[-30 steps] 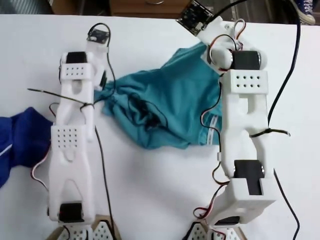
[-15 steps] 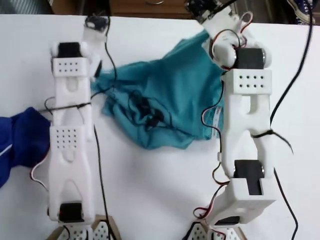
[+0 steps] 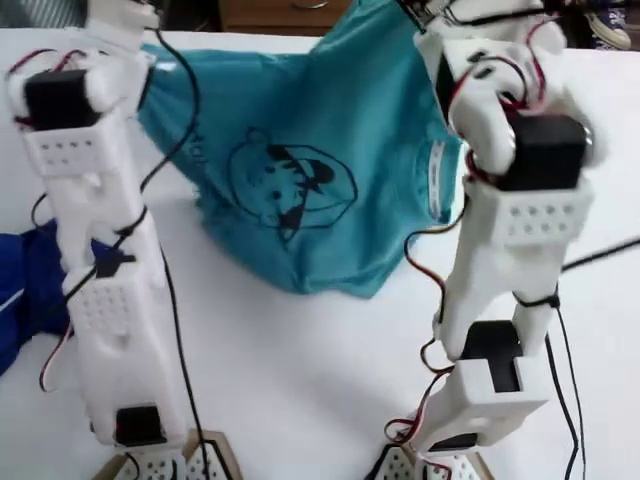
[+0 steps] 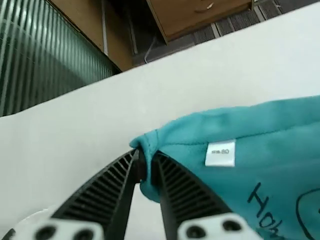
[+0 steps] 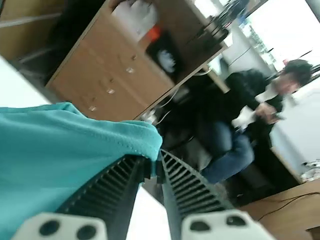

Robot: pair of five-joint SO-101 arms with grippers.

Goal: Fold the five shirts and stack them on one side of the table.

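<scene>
Pinched shut on a bunched corner of the teal shirt (image 3: 300,170) with the left gripper (image 4: 145,165), ribbed fingers (image 4: 182,192) pressed almost together and only a fold of cloth between the tips. Clamped likewise with the right gripper (image 5: 152,167) on another edge of the same garment, fabric wedged right at the fingertips and spilling off to one side of them. Stretched wide between the two grips, lifted off the table (image 3: 300,390) up top, lower hem sagging down to touch the white surface. Just past the left fingertips, a small white label (image 4: 220,153) on the cloth; midway between both grips, a cartoon print (image 3: 290,185). Well away from either pair of fingers, beside the left arm, a blue shirt (image 3: 30,285) lying crumpled on the table.
</scene>
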